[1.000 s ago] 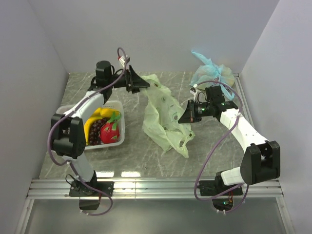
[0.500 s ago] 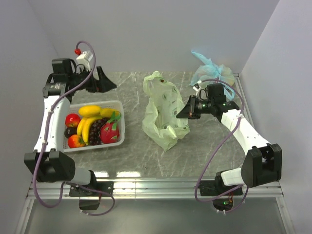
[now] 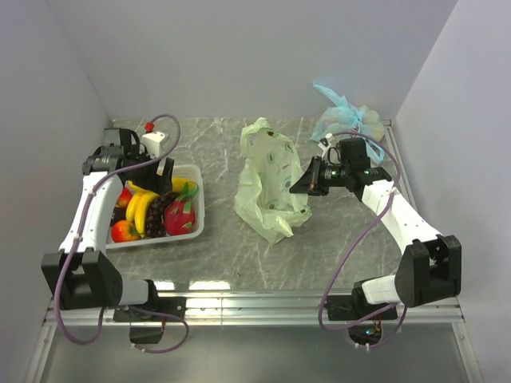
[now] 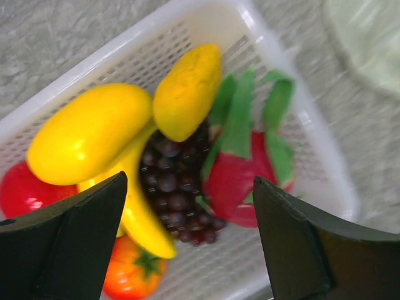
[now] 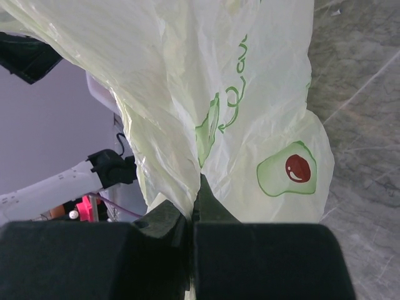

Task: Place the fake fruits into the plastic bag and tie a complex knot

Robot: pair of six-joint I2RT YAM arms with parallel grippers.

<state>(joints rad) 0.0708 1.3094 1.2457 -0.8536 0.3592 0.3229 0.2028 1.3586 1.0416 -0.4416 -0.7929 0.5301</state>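
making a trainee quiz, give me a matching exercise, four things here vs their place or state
1 pale green plastic bag
2 pink-red plastic dragon fruit
3 light blue tied plastic bag
4 left gripper

a in the white plastic basket
b at the table's back right corner
c pinched by the shut right gripper
d open, above the basket

Pairs: 1-c, 2-a, 3-b, 4-d

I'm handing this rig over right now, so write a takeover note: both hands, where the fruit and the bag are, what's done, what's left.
Left hand: open, over the white basket, holding nothing.
Right hand: shut on the plastic bag, holding it upright on the table.
Fake fruits: all that show lie in the basket.
Done: bag held up.
Left: move the fruits into the bag, then tie it shut.
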